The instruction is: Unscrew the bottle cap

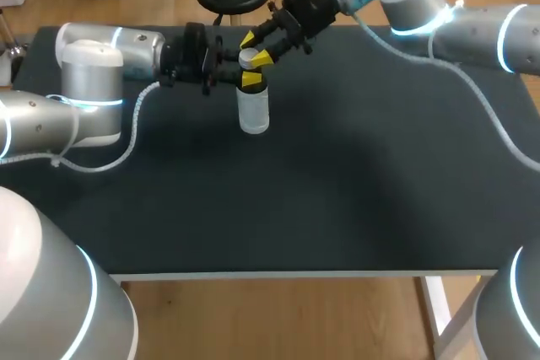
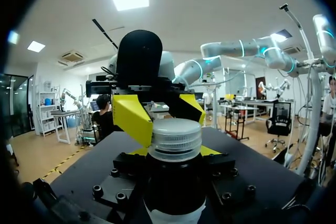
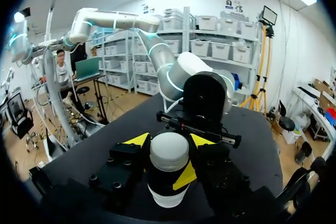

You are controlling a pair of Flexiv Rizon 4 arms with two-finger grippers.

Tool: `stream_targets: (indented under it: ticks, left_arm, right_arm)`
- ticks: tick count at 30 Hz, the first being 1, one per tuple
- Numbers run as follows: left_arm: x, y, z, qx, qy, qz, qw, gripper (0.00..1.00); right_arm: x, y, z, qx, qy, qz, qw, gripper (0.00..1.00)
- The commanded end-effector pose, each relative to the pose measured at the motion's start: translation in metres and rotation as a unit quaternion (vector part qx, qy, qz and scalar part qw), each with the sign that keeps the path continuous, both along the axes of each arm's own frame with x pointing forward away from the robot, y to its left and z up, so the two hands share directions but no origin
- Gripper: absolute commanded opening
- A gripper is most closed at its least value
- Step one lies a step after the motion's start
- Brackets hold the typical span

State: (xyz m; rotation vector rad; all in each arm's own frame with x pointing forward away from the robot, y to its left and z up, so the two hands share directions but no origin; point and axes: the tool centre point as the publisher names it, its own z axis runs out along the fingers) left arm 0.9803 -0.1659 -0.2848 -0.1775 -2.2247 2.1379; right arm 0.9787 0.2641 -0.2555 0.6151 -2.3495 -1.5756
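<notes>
A black and white bottle (image 1: 254, 111) with a white ribbed cap (image 1: 248, 58) stands upright at the back of the table, left of the middle. My left gripper (image 1: 249, 82) comes in from the left and is shut on the bottle just under the cap. In the left wrist view the bottle (image 2: 176, 192) rises between its dark fingers. My right gripper (image 1: 256, 50) reaches in from the back right, its yellow fingers (image 2: 132, 118) pressed on the cap (image 2: 176, 139) from both sides. In the right wrist view the cap (image 3: 169, 151) sits between the right gripper (image 3: 169, 141) tips.
The black table top (image 1: 337, 191) stretches wide in front of and to the right of the bottle. A pale cable (image 1: 126, 151) from the left arm loops on the table at the left. The right arm's cable (image 1: 472, 94) runs across the back right.
</notes>
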Motion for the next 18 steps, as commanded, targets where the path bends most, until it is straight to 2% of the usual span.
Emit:
stream_targets:
  ticks: [1,10,15,16,17,18]
  left_arm:
    - [0.0029,-0.003,-0.0016,0.0,0.0,-0.003,1.0,0.0]
    - [0.0029,-0.003,-0.0016,0.0,0.0,-0.003,1.0,0.0]
    - [0.0029,-0.003,-0.0016,0.0,0.0,-0.003,1.0,0.0]
    - [0.0029,-0.003,-0.0016,0.0,0.0,-0.003,1.0,0.0]
    - [0.0029,-0.003,-0.0016,0.0,0.0,-0.003,1.0,0.0]
    - [0.0029,-0.003,-0.0016,0.0,0.0,-0.003,1.0,0.0]
  right_arm:
    - [0.0088,0.0051,-0.0001,-0.007,0.029,0.12,0.992,0.0]
    - [0.0084,0.0035,0.0025,0.01,0.03,0.194,0.981,0.0]
    - [0.0075,0.003,0.0028,0.007,0.025,0.211,0.977,0.0]
    - [0.0075,0.003,0.0028,0.006,0.025,0.21,0.977,0.07]
    - [0.0074,0.0028,0.0028,0.003,0.024,0.208,0.978,0.59]
    - [0.0071,0.0022,0.0028,0.002,0.026,0.202,0.979,1.0]
